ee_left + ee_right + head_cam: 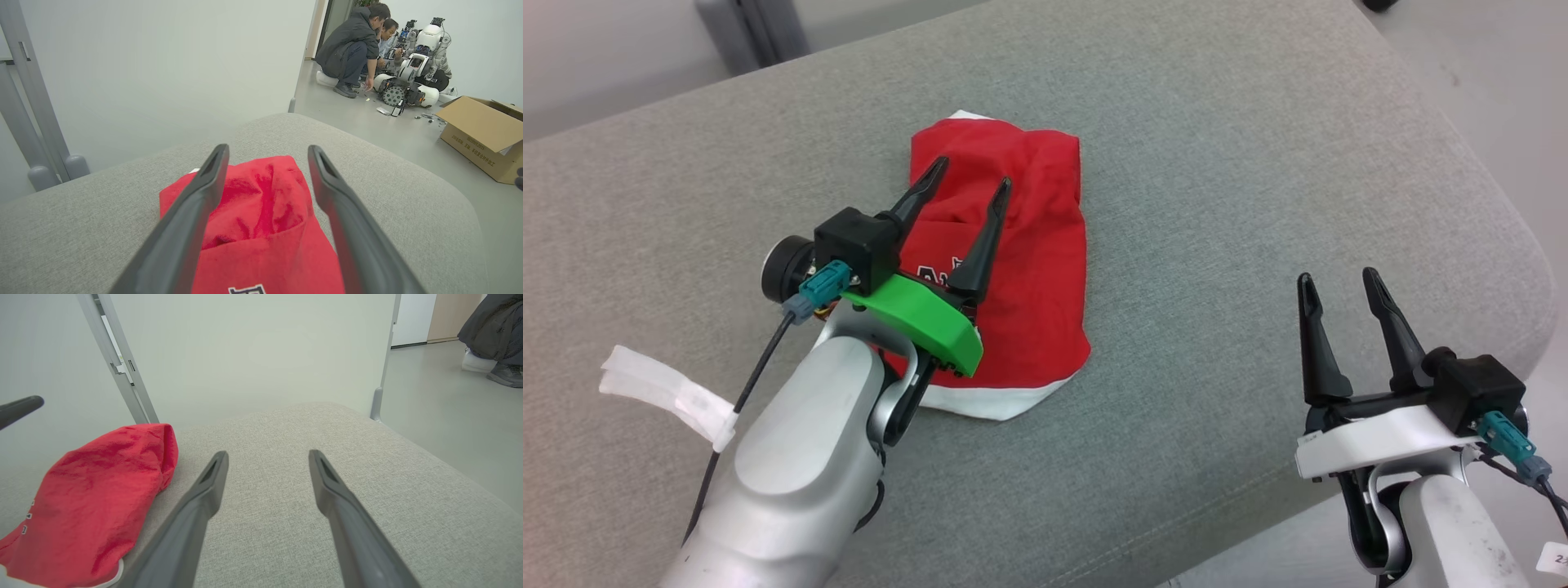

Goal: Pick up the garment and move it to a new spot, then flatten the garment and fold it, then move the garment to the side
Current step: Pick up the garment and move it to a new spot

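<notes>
The garment [1029,253] is red with a white hem and white lettering, lying folded on the grey cushion [1217,163]. My left gripper [972,175] hovers over its left half, fingers spread and open, holding nothing. The left wrist view looks along those fingers with the garment [265,220] lying between and beneath them. My right gripper [1339,282] stands open over bare cushion to the garment's right, well apart from it. In the right wrist view the garment [94,490] lies to the left of the open fingers.
The cushion's rounded edge [1527,261] drops to the floor on the right. Beyond it people [355,45] crouch by a white robot [412,69] and a cardboard box [482,134] sits on the floor. Grey metal posts [24,110] stand behind the cushion. Tape [662,392] wraps my left arm's cable.
</notes>
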